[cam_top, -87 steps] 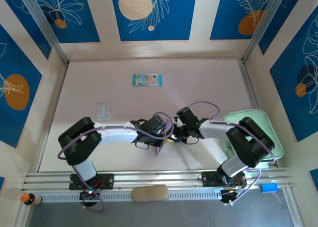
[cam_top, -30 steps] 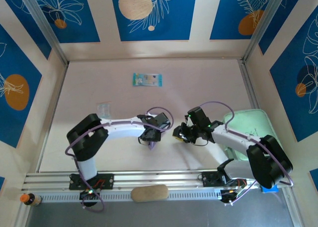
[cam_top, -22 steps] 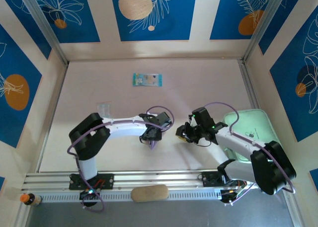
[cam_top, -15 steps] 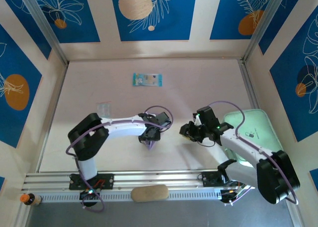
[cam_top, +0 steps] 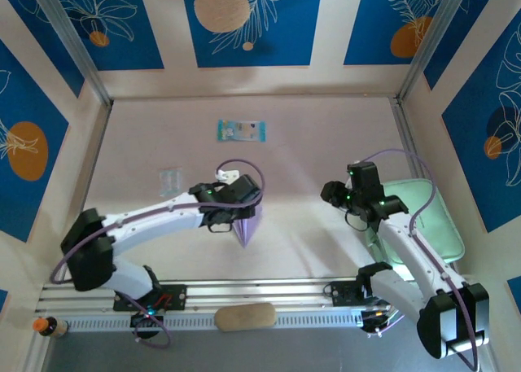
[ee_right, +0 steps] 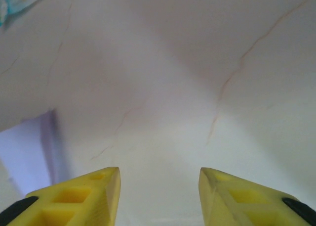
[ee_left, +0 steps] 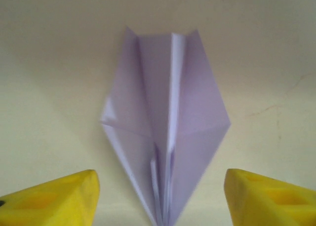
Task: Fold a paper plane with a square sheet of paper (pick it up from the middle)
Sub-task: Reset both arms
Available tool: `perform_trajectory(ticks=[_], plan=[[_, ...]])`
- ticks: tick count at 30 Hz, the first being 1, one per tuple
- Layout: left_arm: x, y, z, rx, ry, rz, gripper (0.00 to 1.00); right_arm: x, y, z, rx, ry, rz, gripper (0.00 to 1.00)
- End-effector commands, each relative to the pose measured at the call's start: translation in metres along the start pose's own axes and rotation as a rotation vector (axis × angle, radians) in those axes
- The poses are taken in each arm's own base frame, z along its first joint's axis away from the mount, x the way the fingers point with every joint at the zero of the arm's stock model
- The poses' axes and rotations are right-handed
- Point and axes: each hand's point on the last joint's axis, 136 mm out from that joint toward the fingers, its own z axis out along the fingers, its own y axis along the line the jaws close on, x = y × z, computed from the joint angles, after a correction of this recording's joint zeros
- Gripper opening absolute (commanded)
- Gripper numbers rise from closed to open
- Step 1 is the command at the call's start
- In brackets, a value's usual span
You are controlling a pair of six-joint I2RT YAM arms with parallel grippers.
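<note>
The square sheet of paper is folded into a pale lilac paper plane (cam_top: 248,225) that lies on the table in front of the left arm, its point toward the near edge. In the left wrist view the paper plane (ee_left: 165,112) lies flat, centre crease up, point between my fingers. My left gripper (cam_top: 238,212) (ee_left: 160,189) is open over it, and its yellow fingertips (ee_left: 64,196) stand apart from the paper on both sides. My right gripper (cam_top: 329,194) (ee_right: 159,184) is open and holds nothing, well to the right of the plane. A lilac edge of the plane (ee_right: 27,149) shows at its far left.
A blue-green printed packet (cam_top: 242,130) (ee_right: 19,1) lies toward the back of the table. A small clear wrapper (cam_top: 169,179) lies at the left. A mint-green tray (cam_top: 427,217) sits at the right edge under the right arm. A tan pad (cam_top: 244,316) rests on the near rail.
Both grippers have opened. The left let go of the plane, which now lies spread on the table. The right arm drew back to the right, toward the tray.
</note>
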Motion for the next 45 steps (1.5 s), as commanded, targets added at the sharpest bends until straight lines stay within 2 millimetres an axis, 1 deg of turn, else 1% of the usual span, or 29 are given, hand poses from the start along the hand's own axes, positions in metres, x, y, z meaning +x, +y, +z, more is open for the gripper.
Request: perform_trajectory(ticks=[1,3,4,7,9,10,11,13,14,16,18,19,20,21,22,23,25,26,27,28,29,32,34,36,38,40,41,43,45], plan=[[-0.029,0.048,-0.016,-0.115,-0.156,0.063,0.74,-0.044,-0.018,-0.011,0.135,-0.183,-0.162,0.51],[-0.044,0.076,-0.023,-0.164,-0.232,0.058,0.80,-0.063,-0.019,-0.012,0.158,-0.255,-0.245,0.52],[-0.052,0.091,-0.024,-0.175,-0.263,0.052,0.83,-0.071,-0.020,-0.008,0.156,-0.299,-0.292,0.54],[-0.070,0.132,-0.022,-0.212,-0.343,0.031,0.91,-0.081,-0.022,0.013,0.095,-0.397,-0.407,0.59],[-0.082,0.160,-0.021,-0.255,-0.407,0.018,0.92,-0.085,-0.029,0.026,0.019,-0.417,-0.345,0.60],[-0.087,0.177,-0.022,-0.291,-0.436,-0.018,0.96,-0.090,-0.033,0.031,-0.009,-0.425,-0.304,0.59],[-0.092,0.191,-0.024,-0.312,-0.448,-0.055,0.96,-0.094,-0.036,0.038,-0.025,-0.429,-0.295,0.58],[-0.101,0.212,-0.020,-0.329,-0.472,-0.070,0.96,-0.098,-0.034,0.048,-0.037,-0.449,-0.361,0.58],[-0.107,0.218,-0.016,-0.331,-0.500,-0.062,0.96,-0.099,-0.032,0.054,-0.055,-0.466,-0.391,0.58],[-0.112,0.223,-0.005,-0.320,-0.508,-0.024,0.96,-0.103,-0.022,0.061,-0.097,-0.471,-0.428,0.57],[-0.114,0.229,0.006,-0.348,-0.496,0.020,0.97,-0.106,-0.009,0.065,-0.129,-0.502,-0.500,0.57],[-0.115,0.229,0.012,-0.357,-0.495,0.054,0.97,-0.105,-0.002,0.067,-0.150,-0.518,-0.550,0.57],[-0.119,0.227,0.016,-0.352,-0.499,0.080,0.98,-0.099,0.000,0.073,-0.162,-0.512,-0.580,0.57],[-0.120,0.228,0.018,-0.355,-0.492,0.088,0.98,-0.098,0.002,0.076,-0.171,-0.523,-0.591,0.57],[-0.124,0.227,0.021,-0.356,-0.512,0.109,0.98,-0.098,-0.006,0.078,-0.144,-0.529,-0.566,0.58],[-0.126,0.225,0.025,-0.352,-0.538,0.134,0.98,-0.098,-0.009,0.078,-0.150,-0.543,-0.554,0.58],[-0.131,0.224,0.034,-0.335,-0.609,0.149,0.99,-0.097,-0.013,0.085,-0.155,-0.579,-0.545,0.62],[-0.131,0.224,0.040,-0.333,-0.627,0.153,0.98,-0.098,-0.019,0.088,-0.117,-0.527,-0.525,0.64],[-0.133,0.224,0.043,-0.326,-0.644,0.153,0.98,-0.104,-0.022,0.090,-0.094,-0.503,-0.499,0.64],[-0.135,0.221,0.048,-0.306,-0.653,0.160,0.98,-0.110,-0.026,0.091,-0.085,-0.525,-0.467,0.83],[-0.138,0.218,0.053,-0.287,-0.668,0.173,0.98,-0.109,-0.030,0.092,-0.077,-0.510,-0.452,1.00],[-0.146,0.211,0.068,-0.270,-0.627,0.248,0.99,-0.109,-0.030,0.091,-0.059,-0.518,-0.459,0.99],[-0.149,0.208,0.072,-0.260,-0.648,0.291,0.98,-0.110,-0.030,0.091,-0.068,-0.519,-0.457,0.99],[-0.148,0.217,0.075,-0.256,-0.726,0.251,0.99,-0.110,-0.030,0.090,-0.064,-0.521,-0.457,0.99],[-0.140,0.227,0.077,-0.211,-0.700,0.189,0.99,-0.109,-0.030,0.091,-0.064,-0.516,-0.457,0.99],[-0.142,0.230,0.080,-0.211,-0.753,0.190,1.00,-0.109,-0.030,0.091,-0.065,-0.515,-0.456,0.99],[-0.137,0.231,0.084,-0.206,-0.688,0.173,1.00,-0.110,-0.030,0.091,-0.064,-0.518,-0.457,0.99],[-0.143,0.234,0.083,-0.210,-0.721,0.168,1.00,-0.109,-0.030,0.091,-0.065,-0.517,-0.457,0.99],[-0.140,0.235,0.084,-0.209,-0.697,0.161,1.00,-0.109,-0.030,0.091,-0.065,-0.517,-0.457,0.99]])
